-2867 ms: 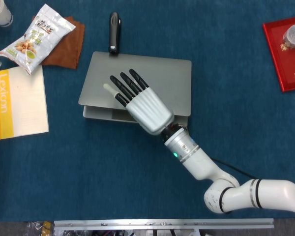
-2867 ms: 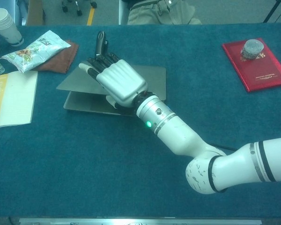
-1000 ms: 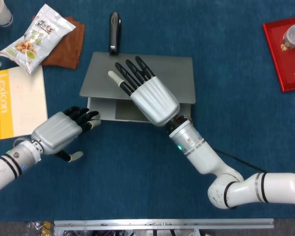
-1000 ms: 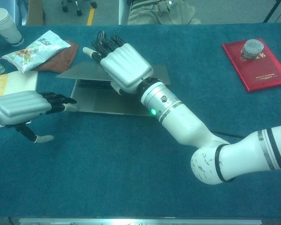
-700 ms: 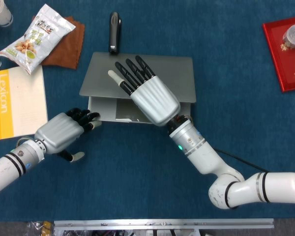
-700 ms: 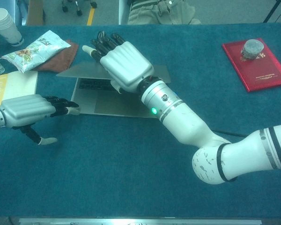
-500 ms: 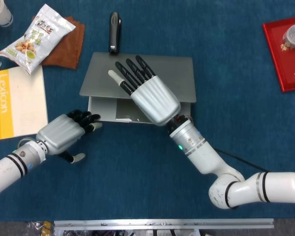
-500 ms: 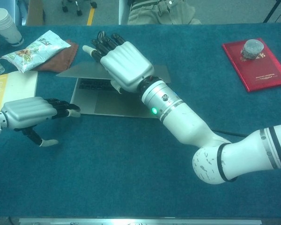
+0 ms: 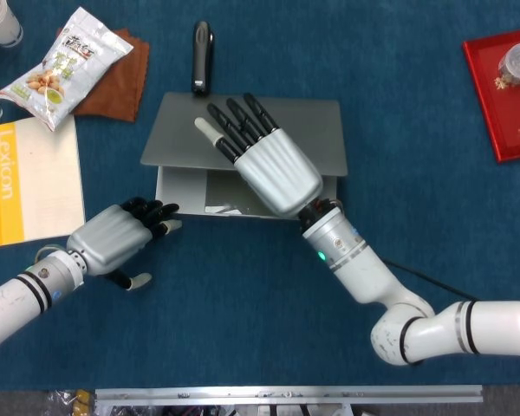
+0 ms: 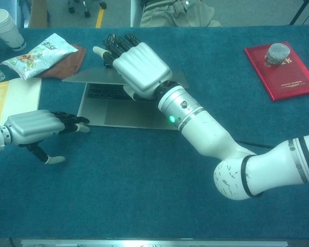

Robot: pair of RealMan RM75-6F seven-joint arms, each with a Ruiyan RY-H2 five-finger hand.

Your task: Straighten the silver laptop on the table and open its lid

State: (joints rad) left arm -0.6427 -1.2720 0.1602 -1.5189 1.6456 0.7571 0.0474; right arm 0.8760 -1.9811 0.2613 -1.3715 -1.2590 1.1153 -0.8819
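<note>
Head view: silver laptop (image 9: 321,139) lid partly raised, trackpad showing.

the laptop (image 9: 321,139) is a slim silver machine lying on the blue table, toward the far edge and somewhat left of the middle. its base sits flat with its sides close to square with the table's edges. the lid (image 10: 87,77) is raised only partway, at a shallow angle, hinged along the far side. beneath it the dark keyboard (image 10: 100,92) and a pale trackpad (image 10: 129,116) show along the near part of the base.
</note>
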